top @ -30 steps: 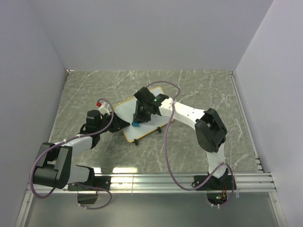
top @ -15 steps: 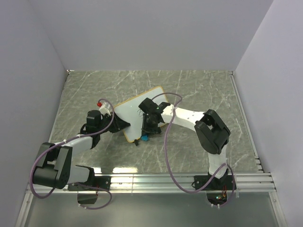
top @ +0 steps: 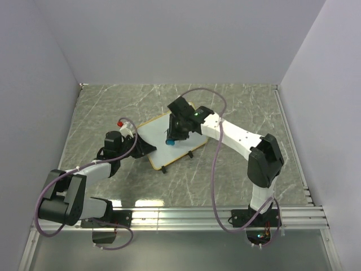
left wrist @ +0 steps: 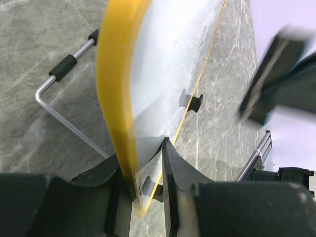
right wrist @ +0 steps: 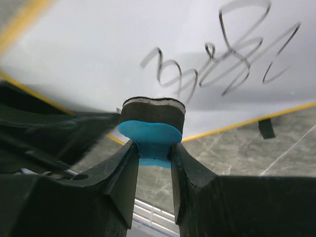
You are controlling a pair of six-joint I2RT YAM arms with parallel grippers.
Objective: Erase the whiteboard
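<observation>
The whiteboard [top: 157,145] sits a little left of the middle of the grey-green marble desk [top: 242,107], turned on a diagonal, one corner pointing to the desk's far edge and another to its near edge. The left gripper [top: 144,148] is closed on the board's left rim. The left wrist view shows the tan-yellow frame [left wrist: 116,89] pinched between the two dark fingers [left wrist: 173,170], with the white surface [left wrist: 168,54] running away from the camera. A bent wire stand [left wrist: 54,98] with black sleeves shows behind the frame. It seems to hold the board off the desk, though the angle makes this hard to judge. Two black feet clip the opposite rim.

The right gripper [top: 172,134] reaches over the board from the right side of the desk, its jaws narrow and closed on a blue eraser [top: 170,143]. From the right wrist camera, the eraser [right wrist: 150,133] is squeezed between the fingertips, its dark felt pad turned towards the board face [right wrist: 89,44]. Looping black scribbles [right wrist: 222,64] lie just beyond the pad.

A small red cap sits on the left arm's wrist near the board's left corner, towards the desk's left edge.
</observation>
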